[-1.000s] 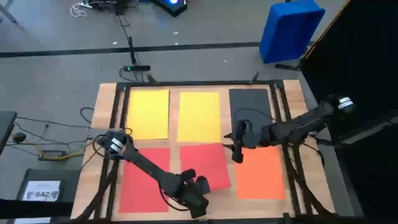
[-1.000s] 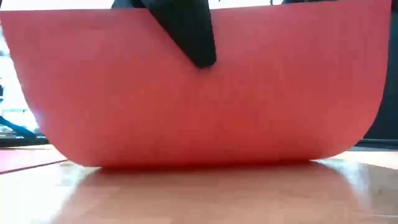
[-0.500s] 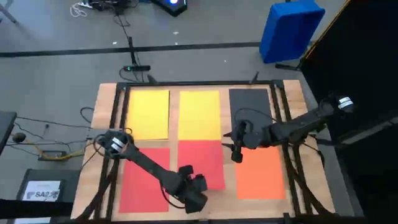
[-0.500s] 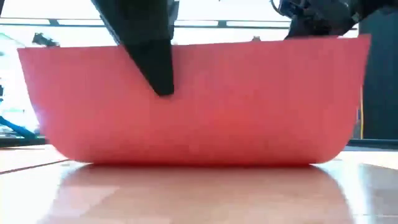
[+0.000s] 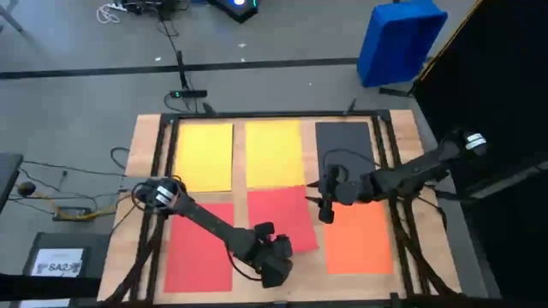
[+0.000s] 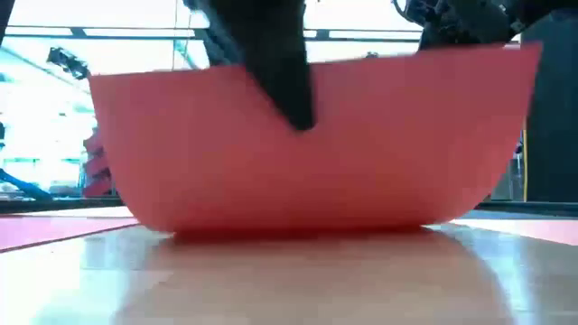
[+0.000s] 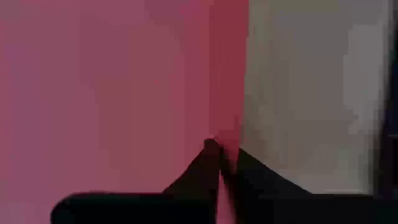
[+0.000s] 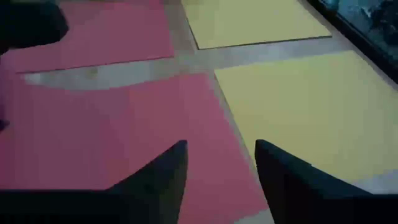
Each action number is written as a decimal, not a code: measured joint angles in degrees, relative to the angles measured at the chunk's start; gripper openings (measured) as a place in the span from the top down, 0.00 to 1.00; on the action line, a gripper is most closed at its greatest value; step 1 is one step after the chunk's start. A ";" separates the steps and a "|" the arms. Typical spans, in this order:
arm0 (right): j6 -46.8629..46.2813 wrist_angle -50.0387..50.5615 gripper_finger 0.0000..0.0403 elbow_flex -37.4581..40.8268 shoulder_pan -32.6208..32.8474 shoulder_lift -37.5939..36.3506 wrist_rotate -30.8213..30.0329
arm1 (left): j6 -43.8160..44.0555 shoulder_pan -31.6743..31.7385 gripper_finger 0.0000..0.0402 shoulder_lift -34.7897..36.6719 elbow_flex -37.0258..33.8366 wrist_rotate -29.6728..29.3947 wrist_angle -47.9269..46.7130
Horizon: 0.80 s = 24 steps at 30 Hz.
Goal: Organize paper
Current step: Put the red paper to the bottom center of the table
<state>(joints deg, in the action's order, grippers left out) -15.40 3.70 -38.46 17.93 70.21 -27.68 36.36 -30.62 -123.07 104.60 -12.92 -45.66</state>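
Six sheets of paper lie in a grid on the wooden table: two yellow (image 5: 204, 156) (image 5: 274, 156) and a black one (image 5: 344, 145) along the far side, then red (image 5: 199, 252), red (image 5: 282, 214) and orange (image 5: 360, 238) on the near side. My left gripper (image 5: 276, 253) is shut on the middle red sheet (image 6: 361, 153) at its near edge. My right gripper (image 5: 324, 214) hovers open above the gap between the middle red sheet and the orange one, with nothing between its fingers (image 8: 221, 168). My left gripper pinches the middle red sheet's near edge (image 7: 227, 140) between its two fingers, a single layer. The fingers (image 6: 289, 90) come slanting down from above. That edge is lifted and the sheet bows upward, while its lower part (image 6: 298, 230) stays on the table.
Dark frame rails (image 5: 163, 171) run along the table's left and right sides. A blue bin (image 5: 401, 38) stands on the floor beyond the far right corner, and a white-labelled dark box (image 5: 60, 261) sits off the near left. Cables (image 5: 51, 201) lie left of the table.
My left gripper has swung a little toward the table's left edge and back toward the right, rolling its wrist, still shut on the red sheet. The sheet's raised near edge has swung with it and turned slightly; its lower part has stayed on the table.
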 joint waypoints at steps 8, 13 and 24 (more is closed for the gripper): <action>-0.02 -0.79 0.60 0.00 0.00 -0.01 0.02 | -0.32 -0.58 1.00 -0.12 -0.02 0.12 -0.02; -0.02 -0.81 0.60 0.00 0.00 0.00 0.02 | -0.40 -0.48 1.00 -0.23 -0.05 -0.84 -1.76; -0.02 -1.29 0.60 0.00 0.00 0.00 0.07 | 1.59 0.65 1.00 -0.35 -5.07 0.41 2.12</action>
<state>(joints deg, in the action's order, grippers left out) -15.42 2.42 -38.46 17.93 70.21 -27.62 37.95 -29.98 -123.42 99.53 -12.51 -43.53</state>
